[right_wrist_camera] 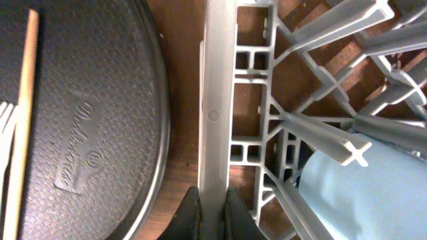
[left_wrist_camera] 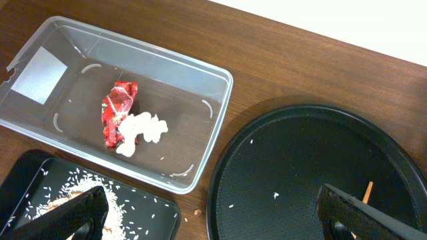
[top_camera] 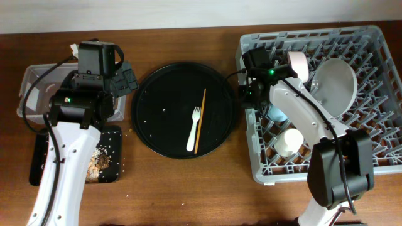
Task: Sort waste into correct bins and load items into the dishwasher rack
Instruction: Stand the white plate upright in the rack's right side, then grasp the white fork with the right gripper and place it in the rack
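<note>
My right gripper (right_wrist_camera: 213,203) is shut on the left rim wall of the grey dishwasher rack (right_wrist_camera: 217,100); from above it (top_camera: 246,94) sits at the rack's (top_camera: 377,34) left side. In the rack stand a grey plate (top_camera: 336,85), a pinkish cup (top_camera: 299,64), a light blue cup (right_wrist_camera: 360,193) and a small white cup (top_camera: 289,143). A white fork (top_camera: 194,129) and a wooden chopstick (top_camera: 200,120) lie on the round black tray (top_camera: 157,119). My left gripper (left_wrist_camera: 213,213) hangs open over the gap between the bins and the round tray. The clear tub (left_wrist_camera: 220,107) holds a red wrapper (left_wrist_camera: 118,110) and crumpled white paper (left_wrist_camera: 143,130).
The shallow black tray (left_wrist_camera: 147,213) with rice crumbs (left_wrist_camera: 73,183) lies in front of the clear tub. A few crumbs dot the round tray (left_wrist_camera: 300,167). A narrow strip of wooden table separates the round tray (right_wrist_camera: 93,100) from the rack.
</note>
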`<control>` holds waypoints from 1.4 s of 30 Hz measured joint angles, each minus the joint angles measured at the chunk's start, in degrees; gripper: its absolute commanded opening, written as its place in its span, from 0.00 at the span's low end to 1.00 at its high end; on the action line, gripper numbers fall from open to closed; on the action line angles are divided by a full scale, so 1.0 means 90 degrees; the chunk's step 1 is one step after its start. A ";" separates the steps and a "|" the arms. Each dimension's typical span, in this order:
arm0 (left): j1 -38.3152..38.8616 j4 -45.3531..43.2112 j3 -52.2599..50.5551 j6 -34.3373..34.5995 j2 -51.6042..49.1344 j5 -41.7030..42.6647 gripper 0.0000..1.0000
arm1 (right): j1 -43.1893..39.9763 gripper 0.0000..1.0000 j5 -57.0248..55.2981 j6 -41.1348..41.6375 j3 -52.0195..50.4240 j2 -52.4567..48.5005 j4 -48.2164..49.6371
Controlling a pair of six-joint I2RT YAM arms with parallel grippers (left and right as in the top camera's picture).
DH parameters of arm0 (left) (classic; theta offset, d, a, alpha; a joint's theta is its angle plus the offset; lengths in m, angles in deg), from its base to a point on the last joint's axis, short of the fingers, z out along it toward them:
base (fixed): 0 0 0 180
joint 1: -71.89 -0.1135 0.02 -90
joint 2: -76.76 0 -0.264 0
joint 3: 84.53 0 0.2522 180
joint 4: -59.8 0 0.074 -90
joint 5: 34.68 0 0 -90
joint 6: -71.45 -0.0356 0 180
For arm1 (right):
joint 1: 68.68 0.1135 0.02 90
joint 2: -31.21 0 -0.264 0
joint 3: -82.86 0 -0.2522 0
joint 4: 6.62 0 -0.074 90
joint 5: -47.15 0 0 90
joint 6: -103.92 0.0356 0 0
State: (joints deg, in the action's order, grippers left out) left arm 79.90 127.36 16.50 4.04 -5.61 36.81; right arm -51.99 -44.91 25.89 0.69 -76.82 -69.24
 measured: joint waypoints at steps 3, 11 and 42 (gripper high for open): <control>0.0000 0.0000 0.0000 0.0000 0.0000 0.0000 0.99 | -0.0005 0.04 0.0121 0.0109 -0.0034 -0.0005 0.0216; -0.0002 0.0000 0.0000 0.0000 0.0000 0.0000 0.99 | 0.0284 0.04 0.0121 0.0097 -0.0058 -0.0005 0.0345; 0.0000 0.0000 0.0000 0.0000 0.0000 0.0000 0.99 | 0.2448 0.42 0.0704 0.2074 0.1967 -0.0969 -0.1073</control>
State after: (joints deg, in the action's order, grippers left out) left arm 79.90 127.36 16.50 4.04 -5.61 36.81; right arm -29.96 -38.57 44.55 18.39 -85.54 -78.90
